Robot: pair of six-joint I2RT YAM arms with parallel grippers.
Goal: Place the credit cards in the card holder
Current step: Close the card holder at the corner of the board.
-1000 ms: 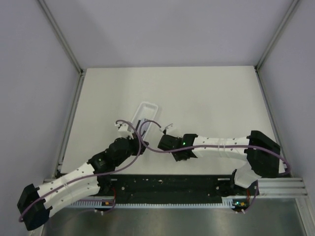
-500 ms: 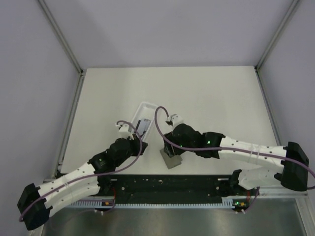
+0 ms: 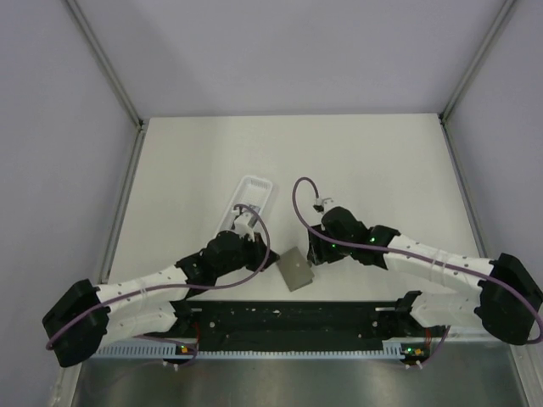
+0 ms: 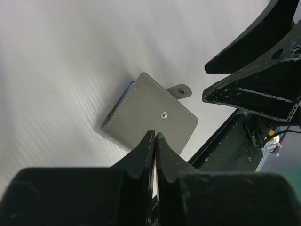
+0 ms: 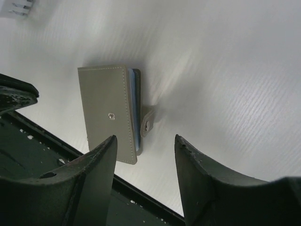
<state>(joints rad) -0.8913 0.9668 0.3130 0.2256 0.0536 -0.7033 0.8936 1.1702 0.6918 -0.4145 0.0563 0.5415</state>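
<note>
The card holder (image 3: 296, 269) lies flat and folded near the table's front edge, grey with a stitched rim. Its snap tab (image 5: 148, 123) sticks out undone, and blue inner edges show in the right wrist view. My left gripper (image 3: 261, 254) is just left of the card holder (image 4: 150, 113). Its jaws (image 4: 154, 134) are shut, and no card shows past the tips. My right gripper (image 3: 312, 250) hangs open just right of and above the card holder (image 5: 106, 113), with nothing between its fingers (image 5: 145, 137). The credit cards do not show clearly. A grey patch (image 3: 245, 209) lies in the tray behind a cable.
A long white tray (image 3: 255, 186) lies slanted behind my left wrist. A black rail (image 3: 288, 318) runs along the near edge, close to the card holder. Grey walls with metal posts close in the table's left, right and back.
My left gripper has swung from the tray's near end toward the card holder and closed tighter. The right gripper opened, let go of the card holder and drew back to the right.
</note>
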